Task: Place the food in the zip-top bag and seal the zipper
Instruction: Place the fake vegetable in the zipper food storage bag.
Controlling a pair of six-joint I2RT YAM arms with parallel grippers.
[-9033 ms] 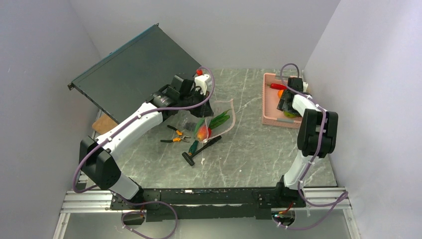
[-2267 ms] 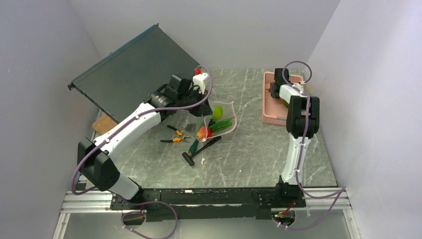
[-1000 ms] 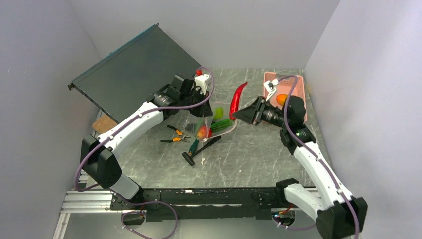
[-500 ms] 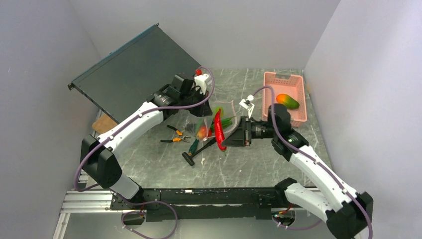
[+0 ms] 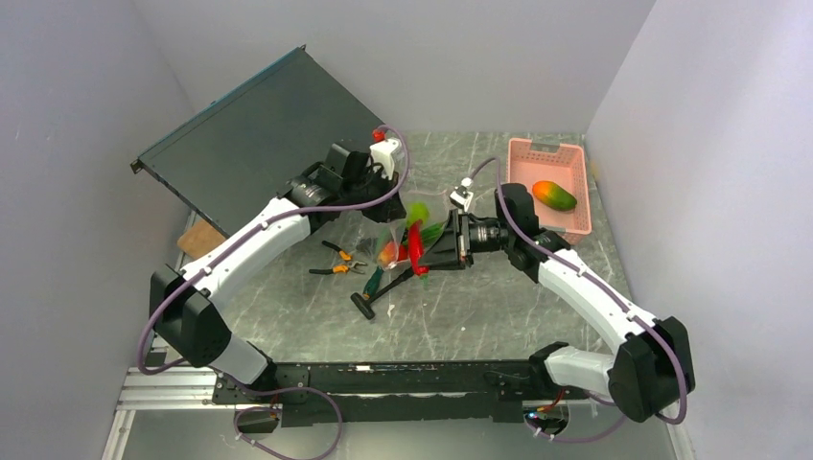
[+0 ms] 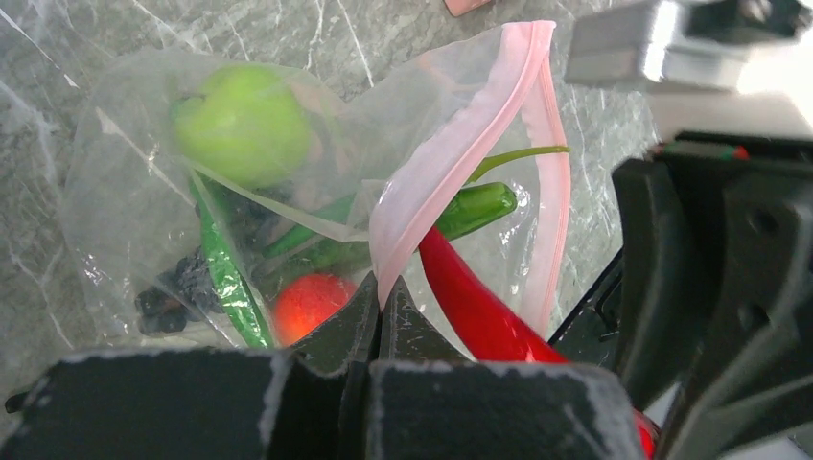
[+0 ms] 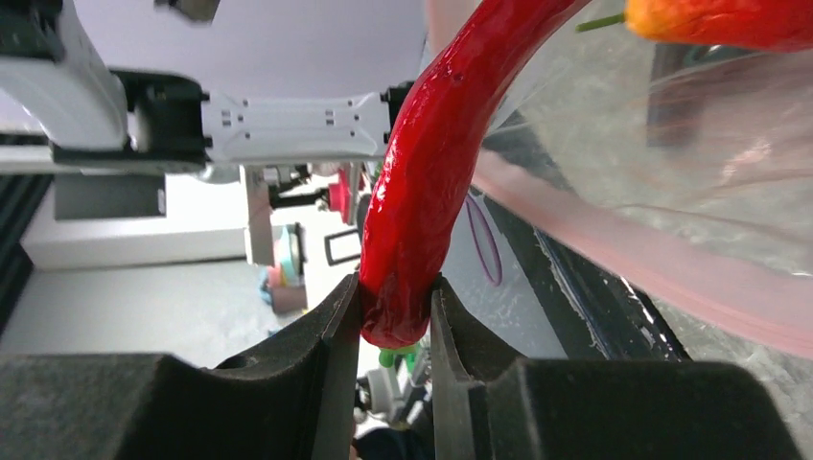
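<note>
The clear zip-top bag lies mid-table with its mouth held up. My left gripper is shut on the pink zipper strip, as the left wrist view shows. Inside the bag are a green apple, a red tomato, a green cucumber and dark grapes. My right gripper is shut on the red chili, pinching its stem end. The chili reaches between the two pink strips at the mouth. The mango lies in the basket.
The pink slotted basket stands at the back right. Orange-handled pliers, a green-handled screwdriver and a black tool lie left and in front of the bag. A large dark panel leans at the back left.
My right arm has carried the red chili from the basket side over to the bag and brought it to the mouth. My left gripper has kept holding the zipper strip in place.
</note>
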